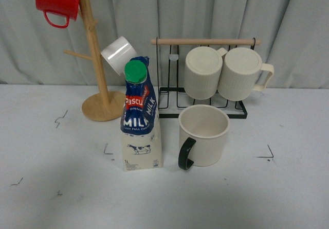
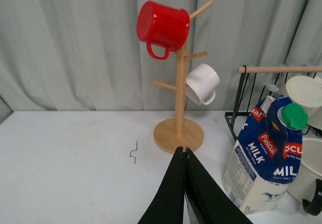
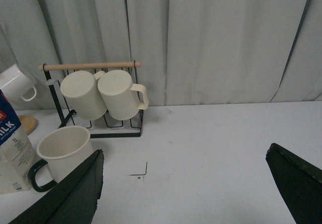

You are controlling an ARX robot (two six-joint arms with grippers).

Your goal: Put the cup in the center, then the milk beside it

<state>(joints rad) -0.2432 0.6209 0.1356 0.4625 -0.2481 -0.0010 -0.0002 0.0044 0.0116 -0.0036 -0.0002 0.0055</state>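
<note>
The cup (image 1: 204, 135), a wide cream mug with a black handle, stands upright mid-table between the corner marks. It also shows in the right wrist view (image 3: 64, 152). The milk (image 1: 140, 117), a blue-and-white carton with a green cap, stands just left of the cup, close beside it. It also shows in the left wrist view (image 2: 269, 156). My left gripper (image 2: 185, 149) is shut and empty, held back from the carton. My right gripper (image 3: 183, 183) is open and empty, off to the cup's right. Neither arm shows in the front view.
A wooden mug tree (image 1: 95, 54) at the back left holds a red mug (image 1: 57, 1) and a small white mug (image 1: 119, 54). A black wire rack (image 1: 205, 92) with a wooden bar holds two ribbed cream mugs (image 1: 226, 72) behind the cup. Grey curtain behind.
</note>
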